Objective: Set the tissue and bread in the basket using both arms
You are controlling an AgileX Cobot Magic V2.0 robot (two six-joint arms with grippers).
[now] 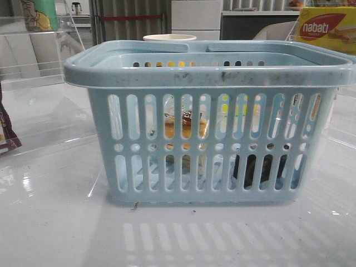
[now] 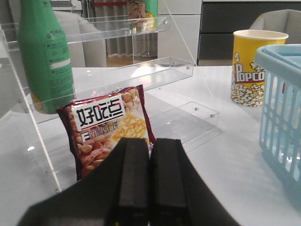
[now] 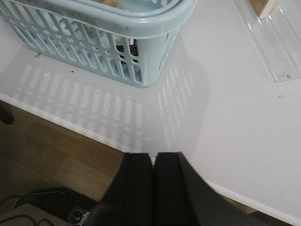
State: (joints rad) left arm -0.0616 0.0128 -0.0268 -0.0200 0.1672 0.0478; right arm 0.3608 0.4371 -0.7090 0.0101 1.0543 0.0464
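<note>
The light-blue basket (image 1: 206, 111) stands in the middle of the table. Through its slots I see the tan bread (image 1: 186, 127) in clear wrap leaning inside at the middle, and the dark tissue pack (image 1: 261, 167) on the basket floor at the right. The basket's side shows in the left wrist view (image 2: 282, 113), and its corner in the right wrist view (image 3: 117, 33), with the tissue's dark label behind the slots. My left gripper (image 2: 149, 146) is shut and empty, away from the basket. My right gripper (image 3: 153, 157) is shut and empty over the table's front edge.
A dark red snack packet (image 2: 108, 127) stands before a clear acrylic shelf (image 2: 94, 33) holding a green bottle (image 2: 44, 56). A yellow popcorn cup (image 2: 256, 66) stands behind the basket. A yellow-and-red nabati box (image 1: 328, 28) is at the back right. Wooden floor (image 3: 47, 150) lies below the table edge.
</note>
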